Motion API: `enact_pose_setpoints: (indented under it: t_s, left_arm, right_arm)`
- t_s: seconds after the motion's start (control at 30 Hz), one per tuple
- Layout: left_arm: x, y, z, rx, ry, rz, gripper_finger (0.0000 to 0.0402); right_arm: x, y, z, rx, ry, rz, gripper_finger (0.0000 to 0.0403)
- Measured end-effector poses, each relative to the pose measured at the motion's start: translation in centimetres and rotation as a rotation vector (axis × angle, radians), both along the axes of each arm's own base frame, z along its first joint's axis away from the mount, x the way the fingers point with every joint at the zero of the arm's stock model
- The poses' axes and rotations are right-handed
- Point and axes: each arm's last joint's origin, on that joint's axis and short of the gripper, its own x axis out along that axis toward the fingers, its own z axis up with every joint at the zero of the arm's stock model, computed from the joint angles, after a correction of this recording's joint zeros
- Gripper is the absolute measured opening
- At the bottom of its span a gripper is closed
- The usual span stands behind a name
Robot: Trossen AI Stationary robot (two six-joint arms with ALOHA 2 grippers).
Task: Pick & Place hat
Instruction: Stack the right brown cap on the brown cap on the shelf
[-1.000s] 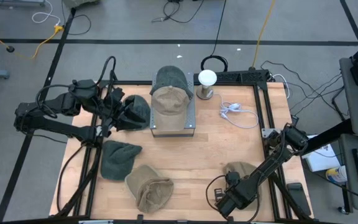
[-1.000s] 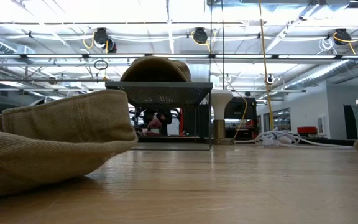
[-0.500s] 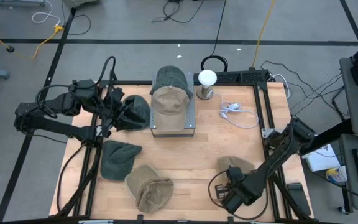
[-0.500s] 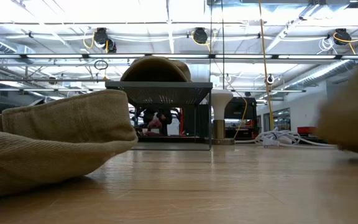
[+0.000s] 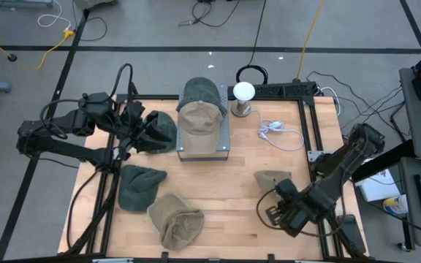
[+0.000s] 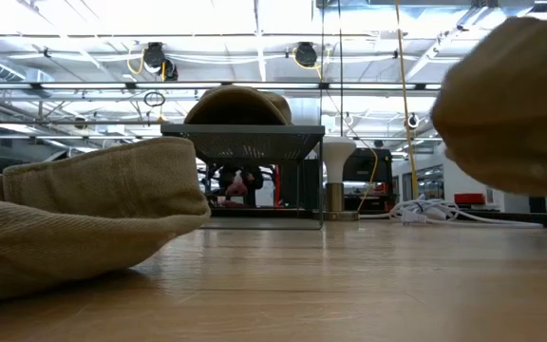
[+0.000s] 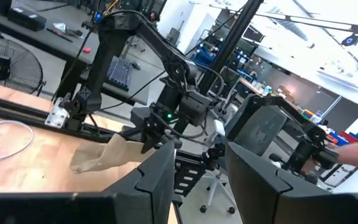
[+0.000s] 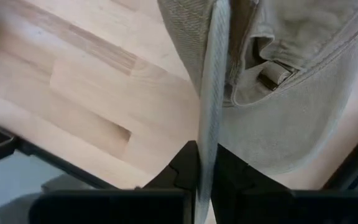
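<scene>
Even, bright overhead light falls on the desk (image 5: 225, 183) with soft shadows. In the low view, ceiling strip lights (image 6: 254, 19) glare white at the top, and the tan hat (image 6: 516, 104) at upper right is blurred.

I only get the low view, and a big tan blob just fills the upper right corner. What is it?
Observer: A tan cap. The right gripper is shut on its edge, and the cap hangs clear of the table.
Operator: Is anything else on that mesh stand in the middle? I see one rounded top.
Observer: From above, the stand carries two caps: a tan one and a dark green one behind it.
Operator: And the other arm?
Observer: The left gripper waits at the table's left side, beside a dark cap.
</scene>
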Motion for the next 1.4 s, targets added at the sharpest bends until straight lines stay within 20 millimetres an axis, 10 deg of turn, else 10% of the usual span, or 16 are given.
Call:
enact_pose_setpoints:
  t_s: [0.77, 1.4]
  left_arm:
    - [0.1, 0.3, 0.5, 0.006, -0.056, 0.102, 0.0147]
    - [0.1, 0.7, 1.0, 0.104, -0.131, 0.242, 0.0147]
  right_arm:
    - [-1.8, -3.8, 5.6, -0.312, -0.378, 0.778, 0.0017]
    - [0.6, -8.9, 13.9, -0.677, -1.077, 0.961, 0.0017]
